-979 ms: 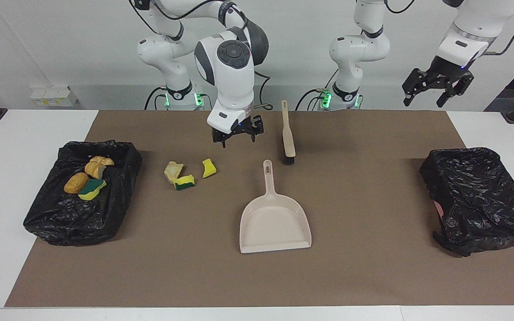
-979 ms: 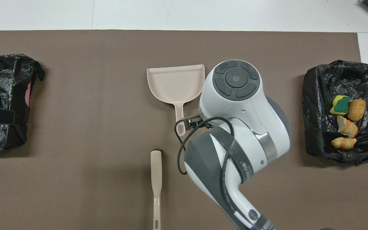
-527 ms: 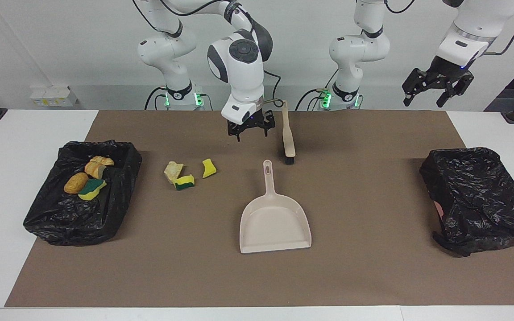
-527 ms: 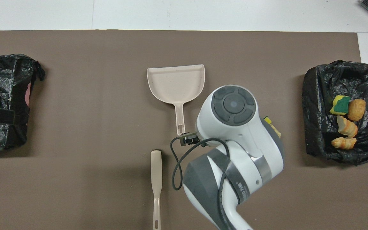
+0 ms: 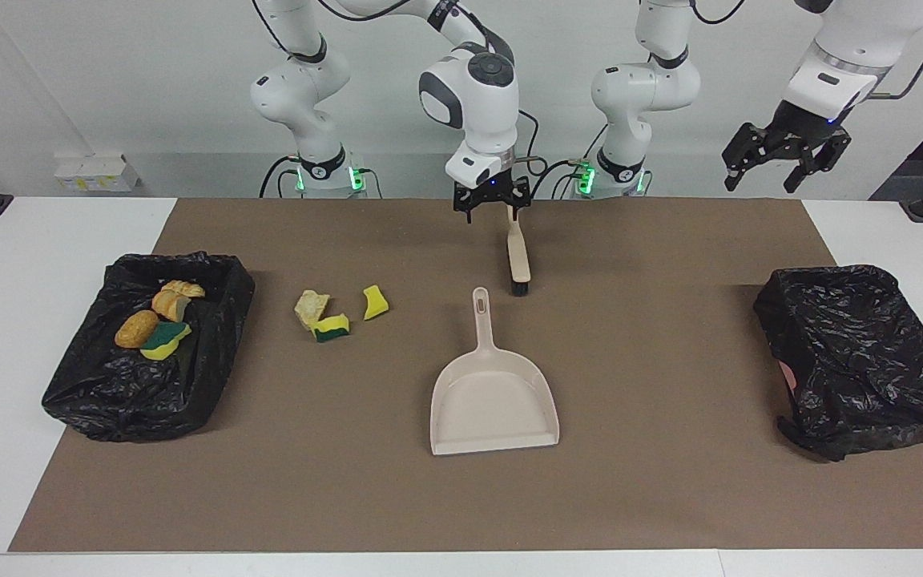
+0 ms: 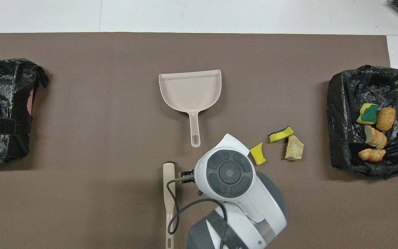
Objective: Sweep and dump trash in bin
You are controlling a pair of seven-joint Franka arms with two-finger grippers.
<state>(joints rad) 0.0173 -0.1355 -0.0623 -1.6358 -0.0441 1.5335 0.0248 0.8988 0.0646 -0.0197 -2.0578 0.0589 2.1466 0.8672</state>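
The right gripper hangs with its fingers spread and empty over the handle of the beige brush, well above it near the mat edge nearest the robots; it does not touch the handle. In the overhead view the arm's wrist covers the gripper itself. The brush lies flat on the brown mat, its dark bristle end pointing away from the robots toward the beige dustpan, which rests empty at the middle of the mat with its handle toward the robots. The left gripper waits raised in the air, fingers spread and holding nothing, over the bin at the left arm's end. Three pieces of trash lie loose on the mat toward the right arm's end: a tan bread chunk, a yellow-and-green sponge piece touching it, and a small yellow sponge scrap just beside them, nearer the dustpan. Four more pieces sit inside the black-lined bin at the right arm's end of the mat: a sponge piece, a golden roll and two bread chunks. A second black-lined bin stands at the left arm's end.
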